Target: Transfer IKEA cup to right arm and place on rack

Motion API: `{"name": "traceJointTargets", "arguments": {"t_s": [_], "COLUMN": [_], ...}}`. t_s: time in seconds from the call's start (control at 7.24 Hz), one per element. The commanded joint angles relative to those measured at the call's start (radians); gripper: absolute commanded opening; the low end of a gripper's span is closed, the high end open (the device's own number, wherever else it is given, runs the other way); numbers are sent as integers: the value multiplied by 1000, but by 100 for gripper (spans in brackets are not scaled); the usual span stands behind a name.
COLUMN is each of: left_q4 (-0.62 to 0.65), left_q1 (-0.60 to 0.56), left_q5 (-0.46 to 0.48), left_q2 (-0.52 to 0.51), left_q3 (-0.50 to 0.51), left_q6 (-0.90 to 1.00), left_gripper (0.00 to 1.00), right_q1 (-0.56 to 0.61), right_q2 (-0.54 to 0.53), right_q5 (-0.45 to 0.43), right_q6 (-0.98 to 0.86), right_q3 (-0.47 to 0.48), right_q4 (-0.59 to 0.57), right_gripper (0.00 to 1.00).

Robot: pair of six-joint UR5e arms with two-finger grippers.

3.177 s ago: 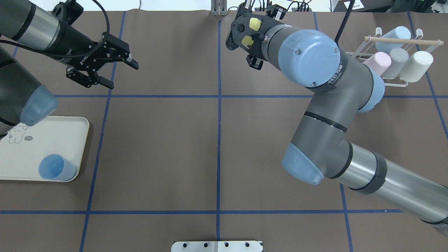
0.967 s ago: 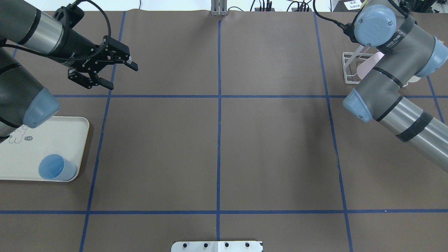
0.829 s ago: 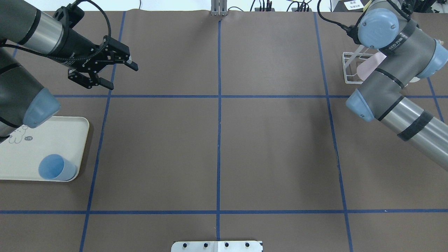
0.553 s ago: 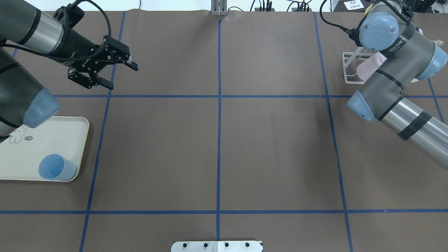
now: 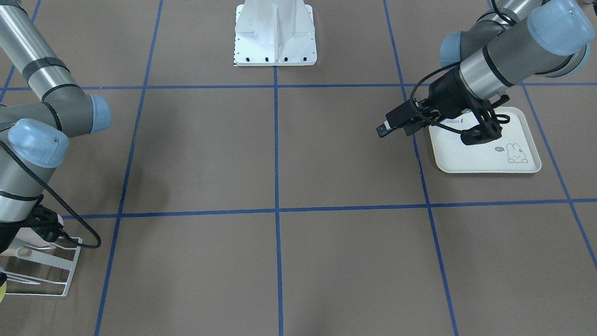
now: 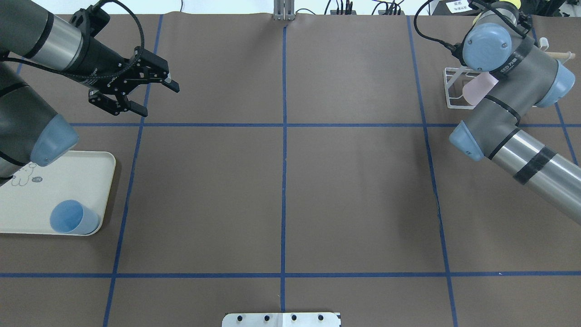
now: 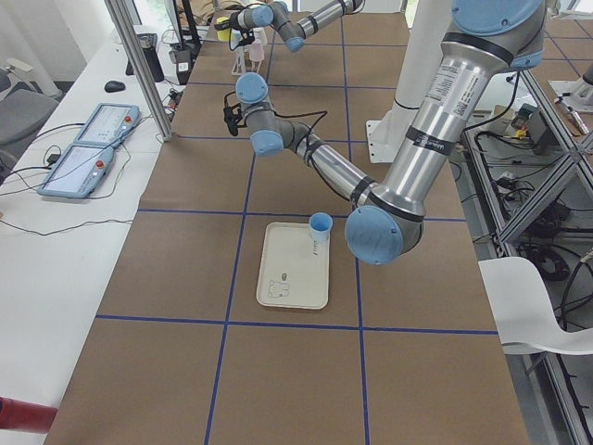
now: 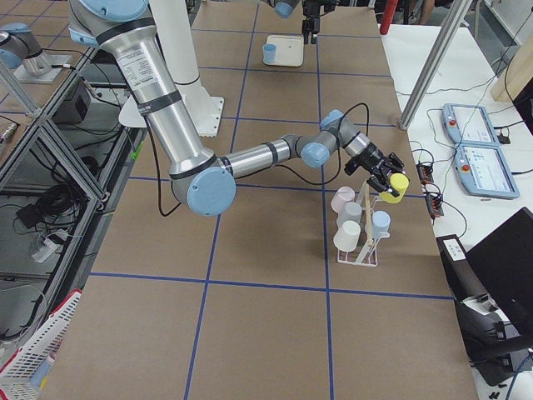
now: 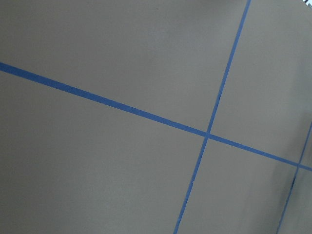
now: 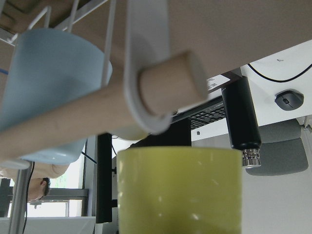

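Where blue tape grids the brown table (image 6: pixel 281 181), the R arm (image 6: pixel 517 68) stretches to the far R side. The L arm (image 6: pixel 54 43) hangs over the far L side, beyond the rabbit-print tray (image 6: pixel 68 177), w/ the L gripper (image 6: pixel 160 99) spread wide and empty. The R gripper (image 8: pixel 390 180) is clamped on the yellow cup (image 10: pixel 180 190), held in the air just beside the end of the wooden rod (image 10: pixel 73 122) of the white wire rack (image 8: pixel 356 258). That is near a pale blue cup (image 10: pixel 53 83) hung on it. A blue cup (image 6: pixel 72 218) stands upright on the tray.
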Motion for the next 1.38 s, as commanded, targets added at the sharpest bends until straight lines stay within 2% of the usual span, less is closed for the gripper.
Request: {"name": "traceJointTargets", "arguments": {"t_s": [0.0,1.24], "left_q4": [-1,-1], "left_q1": [0,3], "left_q5": [-1,7], "left_q2": [0,-9], "left_q3": [6,17], "left_q6": [0,-2], "left_gripper": [100,100], "right_q1": [-11,-19], "right_q2": [-3,-41], "right_q5": [-5,-6], "right_q6": [1,-16], "right_q3": [-8,1], "right_q4": [2,6], "right_gripper": [40,42]}}
